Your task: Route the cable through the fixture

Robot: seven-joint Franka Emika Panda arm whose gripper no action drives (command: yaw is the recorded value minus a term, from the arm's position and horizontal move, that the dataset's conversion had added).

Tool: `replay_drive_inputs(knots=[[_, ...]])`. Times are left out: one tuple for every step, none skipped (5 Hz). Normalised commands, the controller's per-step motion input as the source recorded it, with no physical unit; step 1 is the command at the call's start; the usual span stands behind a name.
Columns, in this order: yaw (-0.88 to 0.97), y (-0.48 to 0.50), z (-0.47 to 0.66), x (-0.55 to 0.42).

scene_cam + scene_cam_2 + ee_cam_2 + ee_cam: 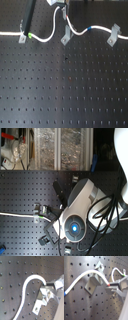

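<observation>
The fingers (110, 285) are pinched on the cable (87, 277); in the first wrist view a red-tipped pad meets the white cord just beside the middle clip (92, 282). In the first exterior view the cable (50, 39) runs along the far edge of the black perforated counter (65, 90). From the first exterior view's left it reaches the left clip (22, 36), where its green band (30, 35) sits, sags, climbs toward the gripper (59, 5) at the top edge, then drops past the middle clip (65, 36). It carries on past the blue band (87, 28) to the right clip (113, 34).

The step in hand looks like seating the cord in the middle clip. To do it well, I would keep the grip close to the clip so the free length stays short and stiff. Line the cord up with the clip's slot before pressing down. Leave enough slack on both sides that the left and right clips are not pulled loose.
</observation>
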Motion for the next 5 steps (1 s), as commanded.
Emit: replay_drive_inputs(knots=[[0.00, 0.073, 0.52, -0.220], [0.00, 0.000, 0.03, 0.001], [0.00, -0.016, 0.04, -0.021], [0.00, -0.041, 0.68, -0.181], [0.00, -0.037, 0.04, -0.049]])
